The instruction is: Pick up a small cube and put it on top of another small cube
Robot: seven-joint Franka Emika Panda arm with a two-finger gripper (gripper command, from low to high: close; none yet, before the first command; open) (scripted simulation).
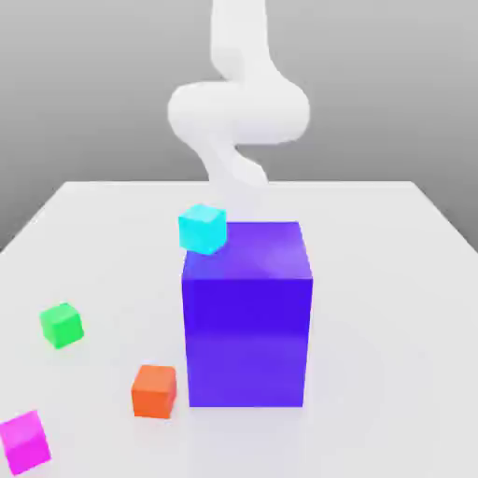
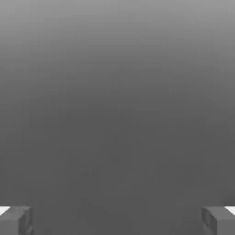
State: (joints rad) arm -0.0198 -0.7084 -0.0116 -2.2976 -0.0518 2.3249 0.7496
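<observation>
Grey backdrop behind a pale white table point(image 1: 392, 243); the white arm point(image 1: 238, 107) rises at the far side, behind a tall blue-violet block point(image 1: 248, 317). Task looks unstarted: no cube sits on another. Four small cubes are scattered well apart: cyan cube point(image 1: 203, 229) beside the big block's upper corner on the exterior view's left, whether resting behind it or higher cannot be told; green cube point(image 1: 62, 325), orange cube point(image 1: 154, 390) near the block's base, magenta cube point(image 1: 24, 441) at the near corner. All have plain flat faces and crisp edges and are much smaller than the block. Gripper point(image 2: 117, 221) jaws stand wide apart, with nothing between the fingertips point(image 2: 16, 220). All remains: choosing, grasping, lifting, stacking.
</observation>
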